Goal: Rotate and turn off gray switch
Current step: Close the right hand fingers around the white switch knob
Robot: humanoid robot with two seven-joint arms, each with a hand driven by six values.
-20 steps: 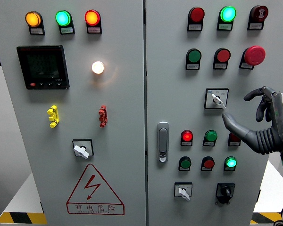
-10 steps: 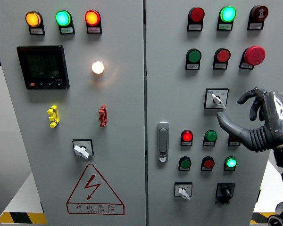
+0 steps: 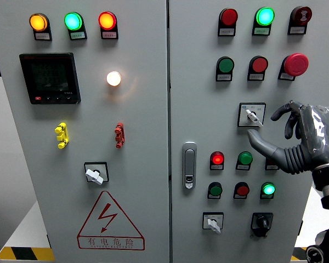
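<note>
Gray switch (image 3: 253, 116) handle slants down-right, its tip toward the right hand (image 3: 296, 137), whose spread fingers grip nothing.

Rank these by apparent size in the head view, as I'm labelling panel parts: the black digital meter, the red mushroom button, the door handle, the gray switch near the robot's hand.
1. black digital meter, clearly largest.
2. door handle.
3. red mushroom button and gray switch, plate included: too alike to rank.
</note>
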